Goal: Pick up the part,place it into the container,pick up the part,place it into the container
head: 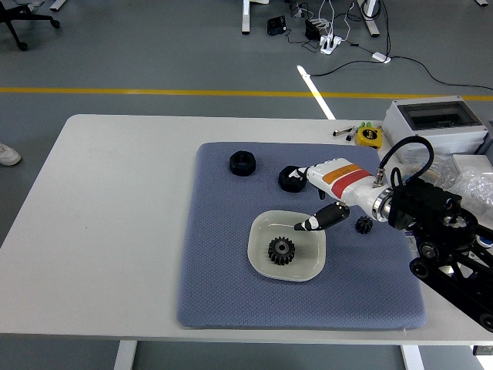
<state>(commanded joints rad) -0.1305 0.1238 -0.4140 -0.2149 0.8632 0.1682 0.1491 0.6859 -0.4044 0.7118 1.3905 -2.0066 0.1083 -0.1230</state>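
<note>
A black gear point(281, 250) is lying flat inside the white container point(260, 258), which is sitting on the blue-grey mat point(223, 270) covering the white table point(115, 231). The right hand point(327, 193) is hovering above the container's far right rim, holding nothing, fingers loosely spread with the thumb pointing down-left. A small gear point(363, 225) is lying on the mat just below the wrist. Two black nuts point(242, 163) point(292, 178) are resting farther back, the second touching the hand's fingertips in this view.
</note>
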